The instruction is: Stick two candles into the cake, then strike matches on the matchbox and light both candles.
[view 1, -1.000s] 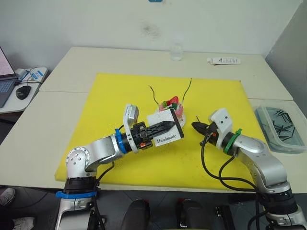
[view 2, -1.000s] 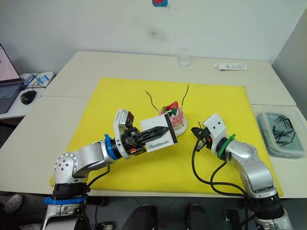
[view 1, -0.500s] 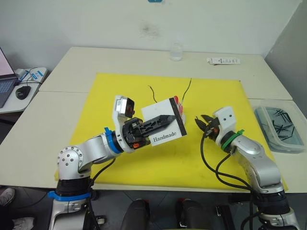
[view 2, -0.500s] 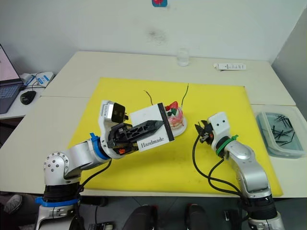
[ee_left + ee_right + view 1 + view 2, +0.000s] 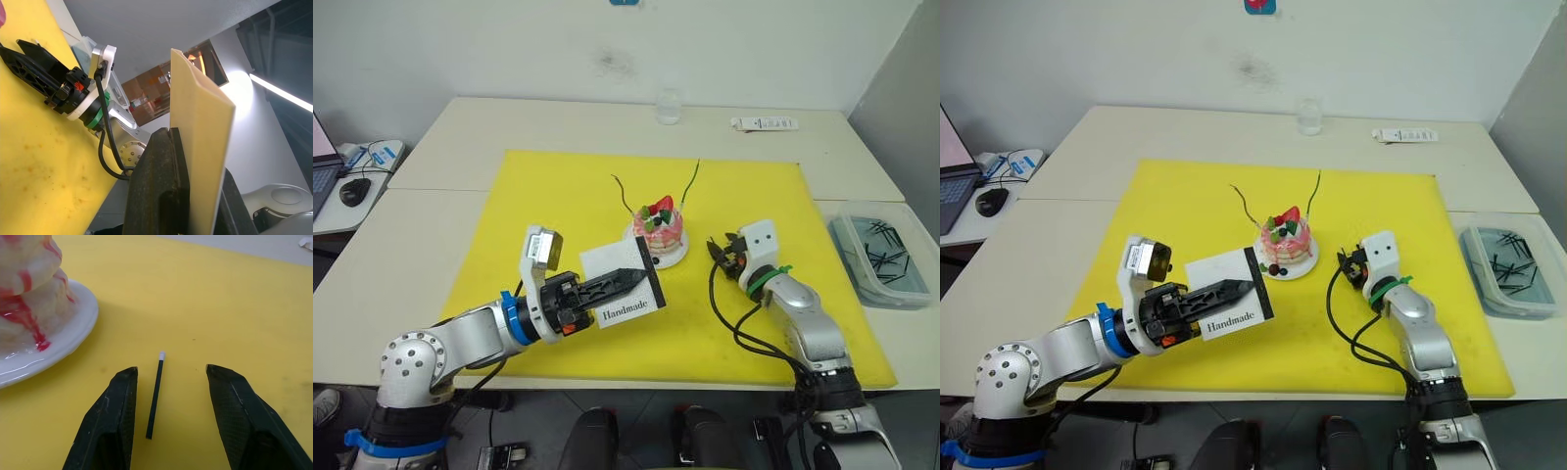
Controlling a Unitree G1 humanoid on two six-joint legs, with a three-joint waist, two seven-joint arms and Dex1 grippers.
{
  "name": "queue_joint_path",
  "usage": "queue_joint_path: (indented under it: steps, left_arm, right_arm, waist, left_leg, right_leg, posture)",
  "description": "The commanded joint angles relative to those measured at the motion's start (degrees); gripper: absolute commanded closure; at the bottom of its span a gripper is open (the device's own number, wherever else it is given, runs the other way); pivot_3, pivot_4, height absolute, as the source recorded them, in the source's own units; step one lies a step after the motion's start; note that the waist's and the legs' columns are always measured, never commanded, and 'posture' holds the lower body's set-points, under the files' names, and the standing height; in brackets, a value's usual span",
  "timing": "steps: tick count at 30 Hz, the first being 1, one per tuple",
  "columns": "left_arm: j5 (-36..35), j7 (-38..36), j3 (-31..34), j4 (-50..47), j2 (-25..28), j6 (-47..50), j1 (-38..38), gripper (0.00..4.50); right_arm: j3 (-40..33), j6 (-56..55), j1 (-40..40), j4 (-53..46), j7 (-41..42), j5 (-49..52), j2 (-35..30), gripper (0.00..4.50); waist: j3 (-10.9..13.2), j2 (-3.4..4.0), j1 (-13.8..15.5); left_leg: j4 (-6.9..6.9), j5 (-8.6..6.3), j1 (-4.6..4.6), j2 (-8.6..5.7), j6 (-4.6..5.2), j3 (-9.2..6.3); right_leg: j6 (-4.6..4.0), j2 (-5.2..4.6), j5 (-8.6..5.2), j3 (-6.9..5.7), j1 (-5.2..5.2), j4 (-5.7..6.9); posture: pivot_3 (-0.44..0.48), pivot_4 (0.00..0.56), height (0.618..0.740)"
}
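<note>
Left eye view: the left pincer [image 5: 625, 278] clamps the flat white cardboard matchbox [image 5: 622, 287], printed "Handmade", black strip along one edge, over the yellow mat [image 5: 558, 196]. Next stands the small pink-and-white layered cake [image 5: 659, 227] on its white plate, two thin wavy candles [image 5: 693, 179] stuck in it. Rightward, the right pincer [image 5: 168, 382] gapes around a short dark white-tipped match [image 5: 155, 394] lying flat on the mat.

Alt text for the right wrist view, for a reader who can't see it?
A single dark match with a pale tip lies on the yellow mat between the open right gripper fingers. The cake on its white plate sits beside it.
</note>
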Motion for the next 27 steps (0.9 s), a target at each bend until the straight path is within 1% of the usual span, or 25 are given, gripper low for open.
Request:
queue_joint_path:
  steps: [1, 6, 13, 21, 27]
  left_arm:
    - [-0.6, -0.7, -0.1, -2.6, 0.6, -1.9, 0.1, 4.5]
    - [-0.6, -0.3, -0.9, -4.2, 1.1, -3.3, 1.2, 4.5]
    - [-0.6, -0.5, -1.7, -4.5, 1.9, -4.6, 1.6, 4.5]
    - [-0.6, -0.4, -2.6, -3.8, 2.6, -5.3, 0.7, 4.5]
    - [-0.2, -0.3, -3.3, -4.1, 2.4, -6.1, 0.6, 4.5]
  right_arm:
    - [-0.1, -3.6, -2.1, 3.3, 0.4, -0.7, 0.3, 2.21]
    - [-0.6, -3.1, -2.9, 5.8, 0.5, -0.2, 1.6, 2.21]
    - [-0.5, 1.0, -0.2, 2.7, -0.5, 0.1, 3.4, 2.21]
    - [1.2, 7.0, 0.7, 0.3, -0.5, -1.3, 2.8, 2.21]
    - [0.9, 5.3, -0.7, 3.6, -0.1, -1.0, 3.8, 2.21]
  waist:
    - [0.0, 0.0, 0.0]
    - [0.0, 0.0, -0.1]
    - [0.0, -0.02, -0.1]
    - [0.0, -0.04, -0.1]
    - [-0.1, -0.1, -0.1]
  left_leg:
    - [0.0, 0.0, 0.0, 0.0, 0.0, 0.01]
    - [0.0, 0.0, 0.09, 0.03, 0.0, 0.01]
    - [-0.01, 0.0, 0.19, 0.1, 0.0, -0.01]
    - [-0.04, 0.0, 0.18, 0.11, 0.0, -0.02]
    - [-0.03, 0.0, 0.21, 0.1, 0.0, -0.01]
  right_leg:
    - [0.01, 0.0, 0.01, 0.01, 0.0, 0.0]
    - [0.02, 0.01, 0.02, 0.02, 0.04, 0.05]
    - [-0.02, 0.0, 0.02, 0.01, 0.09, 0.09]
    - [-0.04, 0.0, 0.0, -0.01, 0.09, 0.06]
    - [-0.04, 0.01, 0.0, 0.0, 0.11, 0.07]
  posture:
    - [0.0, 0.15, 0.74]
    - [0.0, 0.15, 0.74]
    - [0.0, 0.15, 0.74]
    - [0.0, 0.15, 0.74]
    - [0.0, 0.15, 0.74]
